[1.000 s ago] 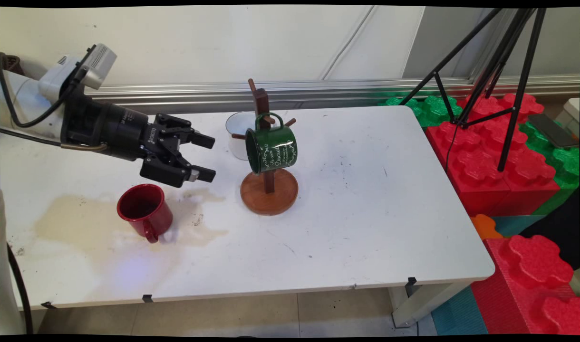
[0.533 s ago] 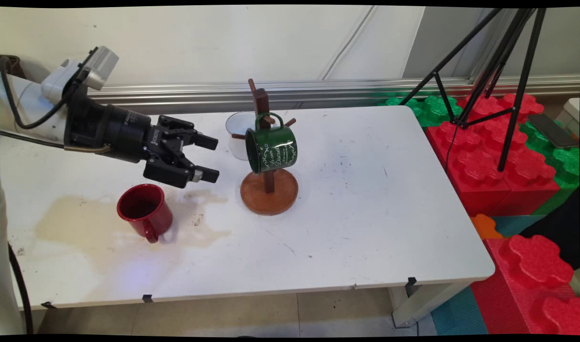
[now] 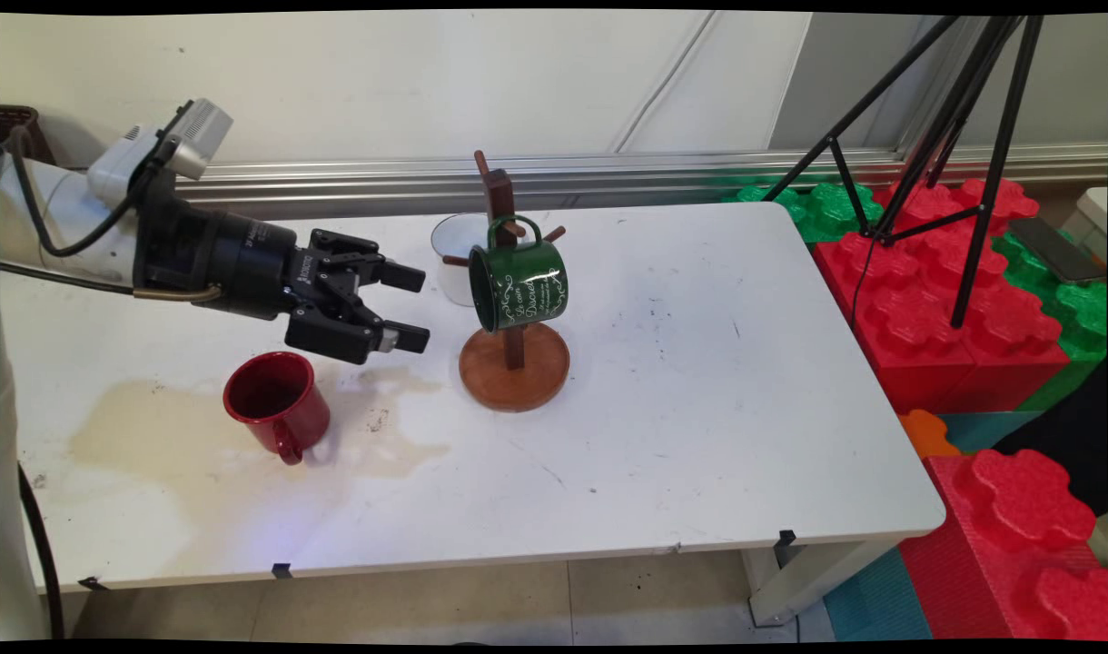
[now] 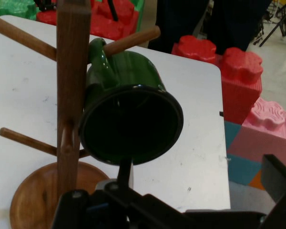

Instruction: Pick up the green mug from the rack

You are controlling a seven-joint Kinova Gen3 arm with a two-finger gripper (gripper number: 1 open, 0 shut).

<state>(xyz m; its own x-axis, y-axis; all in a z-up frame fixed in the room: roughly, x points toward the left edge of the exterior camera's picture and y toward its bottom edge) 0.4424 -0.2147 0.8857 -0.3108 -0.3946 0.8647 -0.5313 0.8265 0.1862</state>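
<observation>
My black gripper hovers open above the table, pointing right, with nothing between its fingers. Just right of its fingertips a dark green enamel mug hangs by its handle from a peg of a wooden mug tree. A white mug stands behind the tree. Below the gripper's left side, a red mug stands upright in my arm's brownish shadow. In the hand view the green mug faces me mouth-first beside the tree's post, and one finger shows at the lower right.
My arm's brownish shadow spreads over the table's left part. Off the table's right edge lie big red and green foam blocks, and a black tripod stands on them. The wall rail runs behind the table.
The gripper has crept right and slightly down, toward the hanging green mug, still open. The mugs and the tree have not moved.
</observation>
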